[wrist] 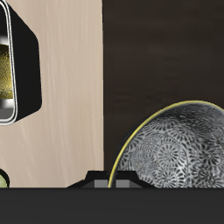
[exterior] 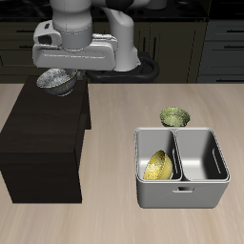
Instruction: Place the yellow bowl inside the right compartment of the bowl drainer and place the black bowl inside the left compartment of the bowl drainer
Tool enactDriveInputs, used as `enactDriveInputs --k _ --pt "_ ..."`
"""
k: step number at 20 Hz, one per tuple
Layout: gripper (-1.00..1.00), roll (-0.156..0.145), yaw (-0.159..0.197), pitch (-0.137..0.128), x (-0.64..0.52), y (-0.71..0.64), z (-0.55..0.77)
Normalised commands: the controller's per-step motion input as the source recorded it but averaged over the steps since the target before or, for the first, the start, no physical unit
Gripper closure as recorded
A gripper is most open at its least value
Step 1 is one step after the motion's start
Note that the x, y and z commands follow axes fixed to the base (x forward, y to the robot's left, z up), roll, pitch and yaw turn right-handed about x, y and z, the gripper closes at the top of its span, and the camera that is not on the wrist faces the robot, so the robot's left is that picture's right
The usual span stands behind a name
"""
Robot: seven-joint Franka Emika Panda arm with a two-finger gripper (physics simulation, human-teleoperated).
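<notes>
Overhead arrangement at a wooden table (exterior: 114, 124). A dark brown cabinet block (exterior: 43, 143) occupies the table at about nine o'clock from its centre. The black bowl (exterior: 57, 82), silvery and speckled inside with a thin yellow rim, sits tilted above the cabinet's back edge, directly beneath the arm's white wrist housing (exterior: 81, 43). The gripper (exterior: 59, 76) is at this bowl; its fingers grasp it.

The bowl drainer (exterior: 181, 195), a grey metal tub with two wells and a slot handle on its front wall, lies at about four o'clock from the table's centre. The yellow bowl (exterior: 159, 167) rests tipped on its side inside the well nearer the cabinet; the other well holds nothing. An olive-green bowl (exterior: 173, 117) stands on the table just behind the drainer, at its twelve o'clock.

Wrist camera: the black bowl (wrist: 175, 149) fills much of the frame against the dark cabinet top (wrist: 162, 61); the drainer (wrist: 19, 70) with the yellow bowl (wrist: 7, 70) shows at the edge, across bare tabletop (wrist: 70, 96).
</notes>
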Motion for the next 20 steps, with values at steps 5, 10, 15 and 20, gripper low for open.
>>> enactDriveInputs --k 5,10,15,20 --pt "1.0 0.02 -0.066 -0.064 -0.14 0.42 0.39" --pt "1.0 0.02 -0.08 -0.049 -0.11 0.57 0.32" --pt "1.0 -0.066 -0.129 -0.003 -0.01 0.46 0.13" --pt "1.0 -0.078 -0.009 -0.013 0.12 0.44 -0.02"
